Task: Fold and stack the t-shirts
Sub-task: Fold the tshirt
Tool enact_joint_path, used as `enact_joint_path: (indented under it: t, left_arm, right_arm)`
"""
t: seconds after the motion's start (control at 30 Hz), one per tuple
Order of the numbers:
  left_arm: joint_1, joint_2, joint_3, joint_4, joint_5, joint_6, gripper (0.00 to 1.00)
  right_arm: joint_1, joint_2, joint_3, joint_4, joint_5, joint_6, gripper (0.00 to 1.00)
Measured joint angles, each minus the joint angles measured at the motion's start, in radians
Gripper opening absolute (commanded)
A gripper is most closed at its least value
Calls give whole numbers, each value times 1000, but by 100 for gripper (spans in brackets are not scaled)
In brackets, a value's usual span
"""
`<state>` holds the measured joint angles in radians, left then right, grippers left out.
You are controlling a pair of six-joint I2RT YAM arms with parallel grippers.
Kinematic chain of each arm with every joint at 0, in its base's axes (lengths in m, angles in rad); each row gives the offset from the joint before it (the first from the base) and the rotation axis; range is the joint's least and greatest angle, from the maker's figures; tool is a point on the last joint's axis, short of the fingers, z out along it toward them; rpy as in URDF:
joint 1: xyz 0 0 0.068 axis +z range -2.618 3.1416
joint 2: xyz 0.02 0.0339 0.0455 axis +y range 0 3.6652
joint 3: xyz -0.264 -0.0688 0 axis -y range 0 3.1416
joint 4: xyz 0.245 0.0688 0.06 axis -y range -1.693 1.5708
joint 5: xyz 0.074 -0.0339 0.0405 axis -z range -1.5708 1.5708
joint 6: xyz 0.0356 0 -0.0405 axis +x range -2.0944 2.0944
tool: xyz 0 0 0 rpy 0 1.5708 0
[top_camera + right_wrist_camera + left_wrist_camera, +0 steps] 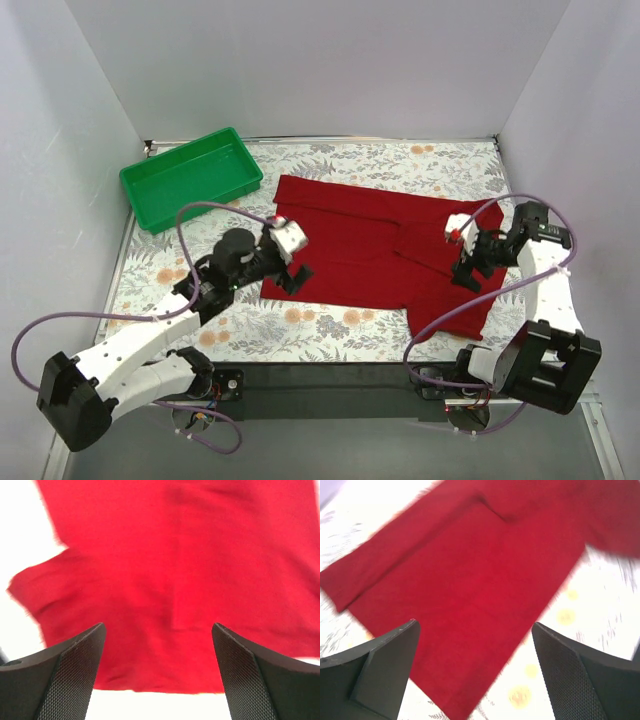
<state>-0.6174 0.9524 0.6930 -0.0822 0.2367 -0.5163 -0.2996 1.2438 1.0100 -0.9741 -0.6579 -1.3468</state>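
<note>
The table [300, 325], covered in a flowered cloth, carries everything, and the largest thing on it is the dark red t-shirt [365, 250], which lies flat between the two arms with its long axis running from side to side, its far-left end a little farther away than its near-right end. It looks partly folded, with a crease line visible across the cloth, though how many layers there are cannot be told. The green tray [190, 178] sits beyond the left pincer [293, 278] and out to its left, apart from the shirt and with nothing in it. The left pincer hovers above the shirt's near-left corner, jaws spread wide and holding nothing; in its own view the left pincer [475, 672] has red cloth [470, 590] stretching ahead of it and away to the right. The right pincer [466, 272] hangs over the opposite end, just as wide open and empty, and from its wrist the right pincer [157, 672] has the shirt [190, 580] directly beneath and ahead, with a ragged flap off to its left. Each arm is nearest its own end, so a further fold would likely need both, and the loose near-right flap falls to the right arm.
</note>
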Motion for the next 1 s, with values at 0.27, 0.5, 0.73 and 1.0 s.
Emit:
enact_joint_path:
  t: [0.27,0.5,0.73,1.0]
  left_arm:
    - [-212,-5,-164,-181,-51,327,83]
    - [-212,-11,-152,-194,-65,275,85]
    - [-212,-27,-149,-97,-50,96,85]
    - [-212,-16,-150,47,55,-6,84]
  right_arm:
    - [96,-155,-207,-219,-2,-300,75]
    - [301,-241,-317,-243,36,-308,70]
    - [398,-294,-417,-107,140,-200,65]
    - [457,-338,-517,50,226,-79,33]
